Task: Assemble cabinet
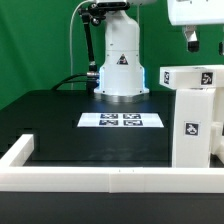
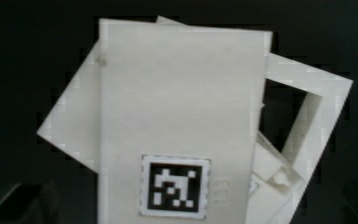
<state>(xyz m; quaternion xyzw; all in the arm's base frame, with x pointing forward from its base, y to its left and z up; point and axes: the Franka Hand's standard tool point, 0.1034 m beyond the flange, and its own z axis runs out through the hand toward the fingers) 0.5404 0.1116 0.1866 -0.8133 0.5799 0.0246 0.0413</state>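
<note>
The gripper [image 1: 192, 40] hangs at the upper edge of the exterior view's right side, cut off by the frame so that only a white housing and a dark finger tip show; its fingers are spread, and it is holding nothing that can be seen. Below it, apart from the finger, stands the cabinet [image 1: 194, 120], a tall white boxy body at the exterior view's right with a smaller white block lying across its top, each carrying a black-and-white square tag; its right part runs out of the frame. In the wrist view the cabinet [image 2: 167, 110] fills most of the picture from above: a long white panel with a tag near one end, and behind it, tilted, a second white piece with an open rectangular frame; how the two pieces meet is hard to make out, and both dark fingers show at that view's lower corners. Further out on the black table [image 1: 60, 125] lies the marker board [image 1: 121, 121], flat, with its four tags, just beside the cabinet's foot toward the exterior view's left. Behind the board stands the white robot base [image 1: 121, 60] with a triangle sign on it, a dark cable [image 1: 74, 45] running down beside it against the green backdrop [image 1: 35, 40]. A long low white wall [image 1: 100, 180] borders the table's near edge and partly hides the cabinet's base.
</note>
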